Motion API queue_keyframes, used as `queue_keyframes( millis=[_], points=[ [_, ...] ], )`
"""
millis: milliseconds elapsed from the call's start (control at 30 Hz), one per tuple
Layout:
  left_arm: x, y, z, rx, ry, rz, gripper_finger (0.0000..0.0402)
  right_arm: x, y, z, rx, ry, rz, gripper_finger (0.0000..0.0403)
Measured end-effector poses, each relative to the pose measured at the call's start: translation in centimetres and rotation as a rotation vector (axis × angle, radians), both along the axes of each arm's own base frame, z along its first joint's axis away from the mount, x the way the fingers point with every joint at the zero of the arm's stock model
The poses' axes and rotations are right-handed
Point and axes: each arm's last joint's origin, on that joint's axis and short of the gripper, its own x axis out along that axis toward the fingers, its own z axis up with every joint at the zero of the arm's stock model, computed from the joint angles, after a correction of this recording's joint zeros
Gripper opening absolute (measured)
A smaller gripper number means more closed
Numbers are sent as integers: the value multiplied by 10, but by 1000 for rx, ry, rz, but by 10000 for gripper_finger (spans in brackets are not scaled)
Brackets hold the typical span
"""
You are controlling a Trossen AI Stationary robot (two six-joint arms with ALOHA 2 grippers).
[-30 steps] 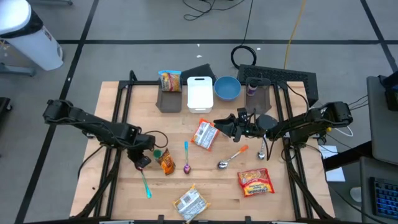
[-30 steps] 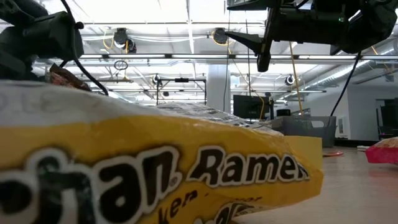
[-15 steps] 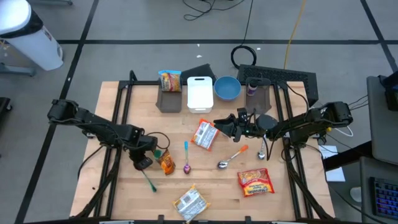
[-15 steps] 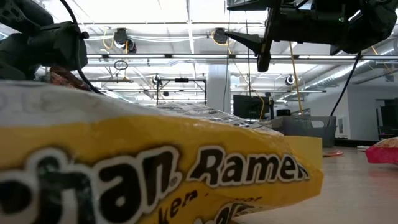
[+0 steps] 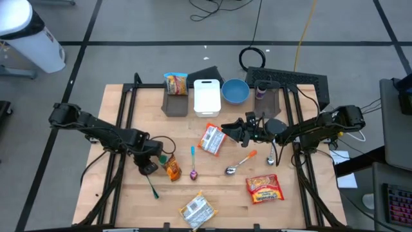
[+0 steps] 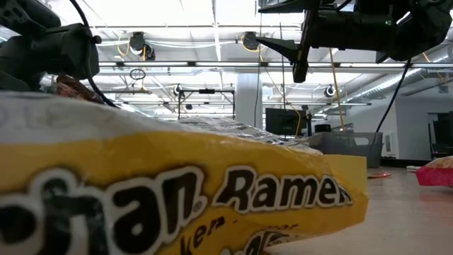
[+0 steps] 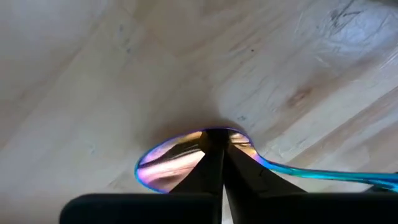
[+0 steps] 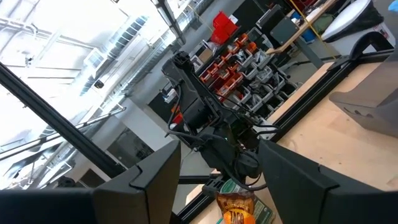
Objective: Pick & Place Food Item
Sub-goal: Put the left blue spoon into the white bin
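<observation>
From above, the left gripper (image 5: 148,169) sat low on the wooden table (image 5: 122,193), pinched on the bowl end of a teal-handled spoon (image 5: 153,188), beside an orange snack packet (image 5: 172,167). The left wrist view showed its dark fingers (image 7: 211,168) closed against the spoon's glossy iridescent bowl (image 7: 168,165). The right gripper (image 5: 226,129) hovered spread and empty near a crinkly ramen packet (image 5: 210,139).

Robotics lab, parts bins (image 8: 231,59), ceiling trusses (image 6: 212,65)

Glossy iridescent metal spoon (image 7: 186,158) on matt wooden table (image 7: 93,74).
</observation>
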Motion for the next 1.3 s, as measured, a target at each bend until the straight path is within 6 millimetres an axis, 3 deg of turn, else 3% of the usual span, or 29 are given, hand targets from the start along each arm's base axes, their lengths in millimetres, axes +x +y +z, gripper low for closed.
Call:
queue_keyframes(
  millis=[633,1033,1300],
  points=[
    [6,31,1,64,-75,55,14,0,0,0,10,-1,2,212],
    [9,56,13,248,-66,32,5,0,0,0,25,-3,5,212],
    [6,67,13,240,-64,58,14,0,0,0,26,-3,5,212]
  ],
)
